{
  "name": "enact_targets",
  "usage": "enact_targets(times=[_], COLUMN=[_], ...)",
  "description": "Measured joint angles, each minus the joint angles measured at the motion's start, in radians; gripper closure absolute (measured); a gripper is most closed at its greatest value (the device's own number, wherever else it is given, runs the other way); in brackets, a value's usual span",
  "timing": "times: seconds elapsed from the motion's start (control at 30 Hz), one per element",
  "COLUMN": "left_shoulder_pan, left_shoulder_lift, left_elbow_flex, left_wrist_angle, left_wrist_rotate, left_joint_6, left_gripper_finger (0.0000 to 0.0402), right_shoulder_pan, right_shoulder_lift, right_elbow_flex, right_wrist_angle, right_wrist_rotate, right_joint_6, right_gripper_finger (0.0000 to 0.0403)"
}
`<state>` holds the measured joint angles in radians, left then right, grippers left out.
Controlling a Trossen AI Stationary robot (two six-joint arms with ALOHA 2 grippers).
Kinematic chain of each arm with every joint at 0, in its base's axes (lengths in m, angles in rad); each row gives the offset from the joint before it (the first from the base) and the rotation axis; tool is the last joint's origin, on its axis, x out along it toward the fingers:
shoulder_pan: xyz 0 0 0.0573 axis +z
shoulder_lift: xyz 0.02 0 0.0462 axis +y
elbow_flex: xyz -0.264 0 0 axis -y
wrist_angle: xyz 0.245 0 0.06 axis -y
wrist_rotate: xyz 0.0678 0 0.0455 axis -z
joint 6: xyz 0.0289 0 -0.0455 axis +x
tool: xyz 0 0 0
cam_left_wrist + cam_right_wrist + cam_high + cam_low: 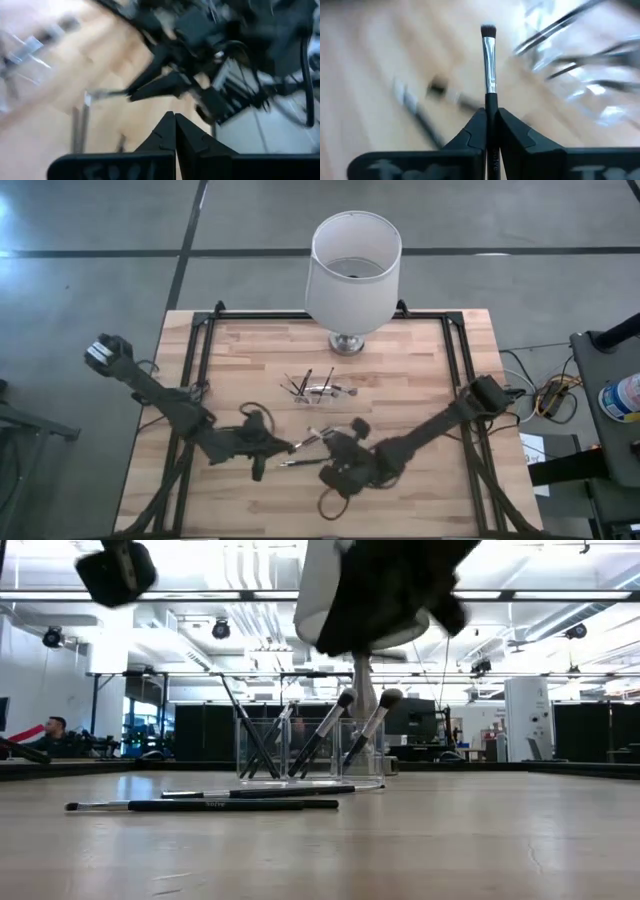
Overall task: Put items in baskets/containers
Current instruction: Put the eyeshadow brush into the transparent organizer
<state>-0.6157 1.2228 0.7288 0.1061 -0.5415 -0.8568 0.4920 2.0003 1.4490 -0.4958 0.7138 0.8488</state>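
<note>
A small makeup brush (489,65) is gripped by its dark handle between the closed-in fingers of the right gripper (489,117), with the metal ferrule and short dark bristle tip pointing forward, away from the wrist. The grip sits high on the handle, just behind the ferrule, probably so that the long free end can be steered down into a container. In the high view the right gripper (322,433) is seen over the front middle of the wooden table (420,370), a little nearer than the clear plastic holder (320,390).

The holder stands in front of the white lampshade (352,270) and already carries several brushes (322,735), which lean at angles against its clear walls because they are taller than it. Two more brushes (205,805) lie flat on the wood near the front, apart from the holder and not yet collected.

The left gripper (175,131) is fully shut with nothing between its fingers, and it is held just to the left of the right gripper, seemingly on standby. The task is judged to be partly done, with the held brush next to be carried to the holder.
</note>
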Motion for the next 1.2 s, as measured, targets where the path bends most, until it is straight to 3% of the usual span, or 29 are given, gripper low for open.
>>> enact_targets(times=[0.13, 0.27, 0.47, 0.63, 0.8, 0.97, 1.2], left_shoulder_pan=[-0.059, -0.070, -0.069, -0.075, -0.070, -0.032, 0.088], left_shoulder_lift=[-0.076, -0.099, -0.091, -0.080, -0.079, -0.080, -0.080], left_elbow_flex=[-0.011, -0.018, -0.019, -0.056, -0.117, -0.175, -0.254], left_wrist_angle=[-0.033, -0.058, -0.113, -0.124, -0.127, -0.123, -0.124], left_wrist_rotate=[-0.187, -0.231, -0.227, -0.268, -0.371, -0.452, -0.431], left_joint_6=[0.007, -0.003, -0.009, -0.011, -0.036, -0.005, -0.010], left_gripper_finger=[0.0401, 0.0401, 0.0401, 0.0401, 0.0401, 0.0401, 0.0401], right_shoulder_pan=[0.049, 0.043, -0.001, -0.009, -0.008, -0.035, -0.139], right_shoulder_lift=[-0.031, -0.075, -0.188, -0.314, -0.416, -0.443, -0.386], right_elbow_flex=[-0.001, -0.002, -0.072, -0.262, -0.465, -0.603, -0.657], right_wrist_angle=[-0.100, -0.303, -0.606, -0.510, -0.201, 0.204, 0.786], right_wrist_rotate=[0.346, 0.542, 0.672, 0.733, 0.750, 0.780, 0.678], right_joint_6=[0.341, 0.588, 0.913, 1.127, 1.102, 0.978, 0.428], right_gripper_finger=[0.0374, 0.0373, 0.0379, 0.0380, 0.0381, 0.0381, 0.0380])
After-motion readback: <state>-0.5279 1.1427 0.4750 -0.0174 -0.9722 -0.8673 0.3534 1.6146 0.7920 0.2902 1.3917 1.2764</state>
